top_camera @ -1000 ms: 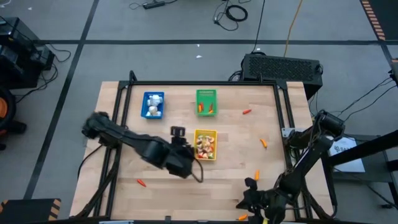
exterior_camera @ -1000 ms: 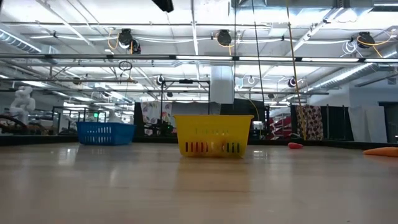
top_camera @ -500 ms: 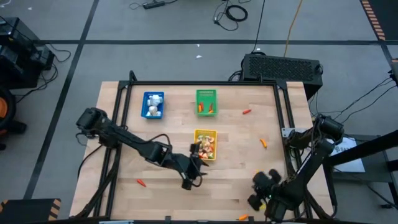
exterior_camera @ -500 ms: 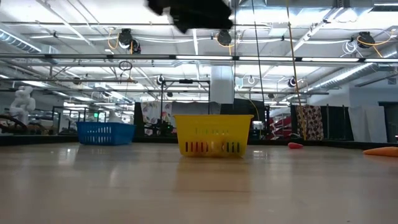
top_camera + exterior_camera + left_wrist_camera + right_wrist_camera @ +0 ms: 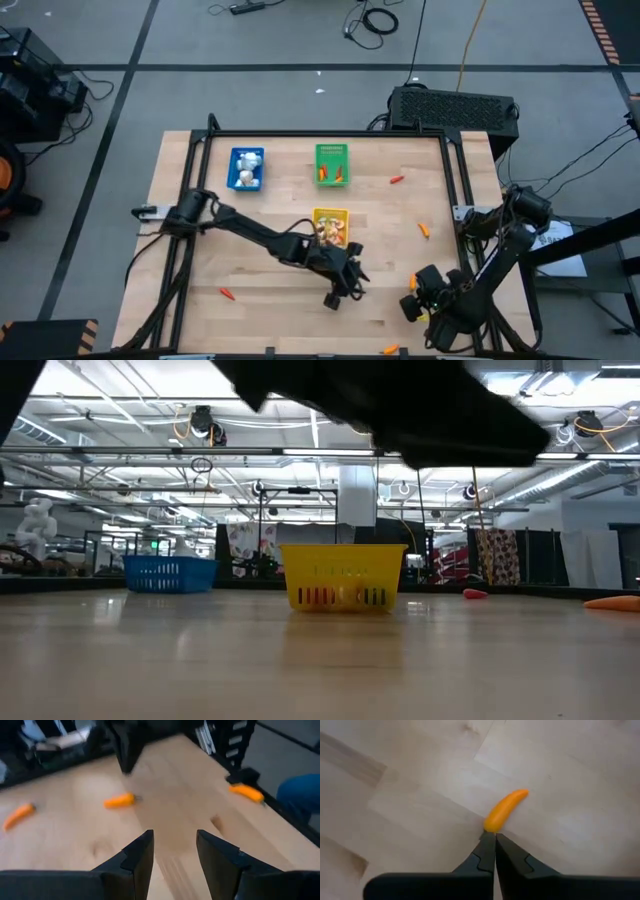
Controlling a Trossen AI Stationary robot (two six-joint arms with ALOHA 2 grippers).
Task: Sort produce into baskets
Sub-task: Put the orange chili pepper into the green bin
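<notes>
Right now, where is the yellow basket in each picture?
High view: the yellow basket is near the middle of the table, by the left arm.
Low view: it stands in the centre, facing the camera.
Left wrist view: not in it.
Right wrist view: not in it.
Shared landmark: the blue basket, up and to the left of it from above, and left of it in the low view.

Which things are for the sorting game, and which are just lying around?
For the job: blue basket, green basket, yellow basket, loose peppers on the table, left tool, right tool.

Just lying about: black box behind the table, cables on the floor.
</notes>
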